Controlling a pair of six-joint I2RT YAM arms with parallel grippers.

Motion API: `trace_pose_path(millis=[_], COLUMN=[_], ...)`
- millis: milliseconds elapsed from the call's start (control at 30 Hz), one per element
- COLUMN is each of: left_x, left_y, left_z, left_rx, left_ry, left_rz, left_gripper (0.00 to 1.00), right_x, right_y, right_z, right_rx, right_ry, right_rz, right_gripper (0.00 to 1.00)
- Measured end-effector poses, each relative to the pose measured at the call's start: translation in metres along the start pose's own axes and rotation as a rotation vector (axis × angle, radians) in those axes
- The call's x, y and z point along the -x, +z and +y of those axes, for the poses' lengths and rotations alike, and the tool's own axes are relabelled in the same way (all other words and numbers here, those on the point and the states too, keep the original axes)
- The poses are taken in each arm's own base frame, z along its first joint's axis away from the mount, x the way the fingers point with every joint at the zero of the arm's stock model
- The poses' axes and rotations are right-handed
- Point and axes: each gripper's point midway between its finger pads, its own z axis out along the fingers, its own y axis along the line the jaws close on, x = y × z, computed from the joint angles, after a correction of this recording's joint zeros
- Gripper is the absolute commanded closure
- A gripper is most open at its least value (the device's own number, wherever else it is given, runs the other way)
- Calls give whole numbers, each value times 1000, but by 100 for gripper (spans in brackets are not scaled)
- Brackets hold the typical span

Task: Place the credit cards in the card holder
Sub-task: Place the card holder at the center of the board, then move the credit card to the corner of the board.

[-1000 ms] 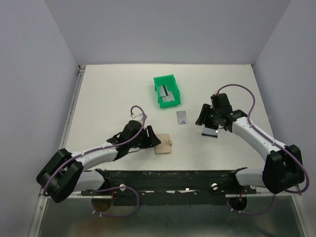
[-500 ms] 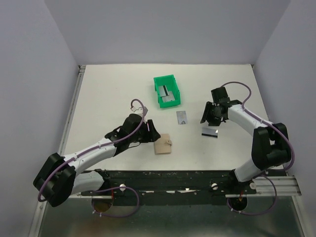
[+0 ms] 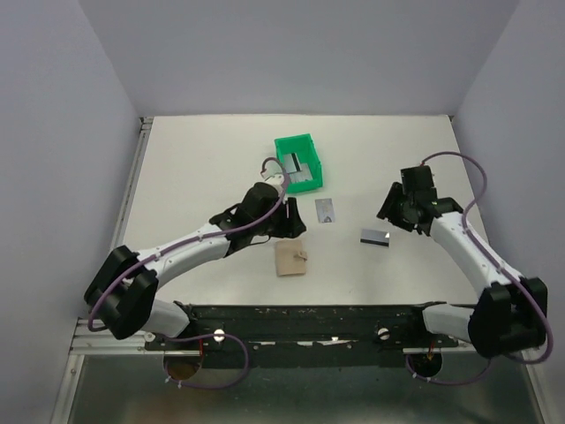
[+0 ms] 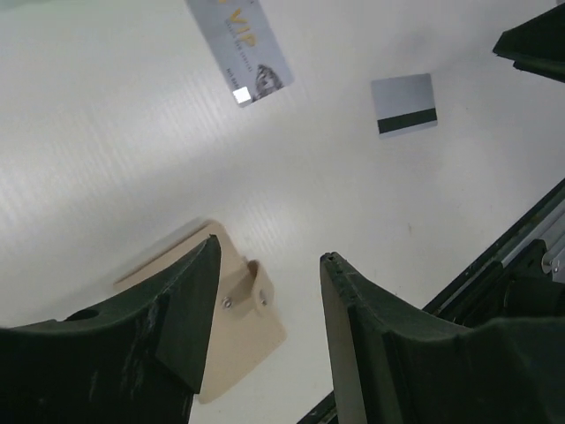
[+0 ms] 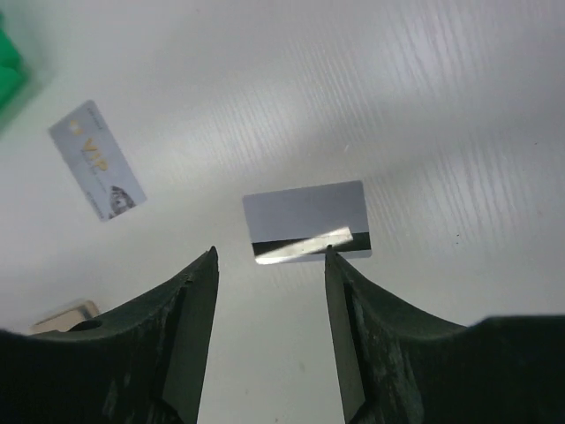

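Observation:
The tan card holder (image 3: pixel 290 259) lies closed on the white table; in the left wrist view it (image 4: pixel 252 331) sits below and between my fingers. A silver card with print (image 3: pixel 326 210) (image 4: pixel 243 40) lies flat beyond it. A silver card with a dark stripe (image 3: pixel 375 237) (image 5: pixel 307 221) lies flat to the right. My left gripper (image 3: pixel 294 227) (image 4: pixel 269 256) is open and empty, hovering well above the holder's far edge. My right gripper (image 3: pixel 393 212) (image 5: pixel 269 252) is open and empty, just right of the striped card.
A green plastic bin (image 3: pixel 297 162) with cards inside stands at the back centre, close behind my left wrist. The black frame rail (image 3: pixel 309 314) runs along the table's near edge. Grey walls enclose the table on three sides.
My left gripper has moved up and right from beside the holder toward the printed card. My right gripper has pulled back to the right, off the striped card, which stays flat.

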Motion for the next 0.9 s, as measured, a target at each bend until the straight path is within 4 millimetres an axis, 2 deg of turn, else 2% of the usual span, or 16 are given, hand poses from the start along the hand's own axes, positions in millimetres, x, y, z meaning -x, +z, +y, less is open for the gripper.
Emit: trace_pose_path(millis=[33,100,133,200,367,600,733,900], left_x=[5,13,17,24,22,8,1,0], left_y=[7,18,29,49,94,159,184,209], left_z=[-9,-22,-33,-53,-90,-120,-133,-160], left_rx=[-13,-30,-38,-58,-90,-144,-182,-236], left_ry=[19,54,77,117,202,243,249,261], left_rz=[1,9,21,33,78,133,160,176], left_gripper=[26,25,25,25,34,38,40,49], right_x=[7,22,30,34,29,26,23,15], right_y=[-13,-39,-59,-71,-111,-167,-183,-182], right_z=[1,4,6,4,-7,-18,-21,-26], right_rx=[24,76,112,128,160,222,241,225], right_ry=[14,38,53,63,87,104,108,105], right_rz=[-44,-134,-195,-226,-293,-415,-443,-416], right_gripper=[40,40,40,39,40,39,39,39])
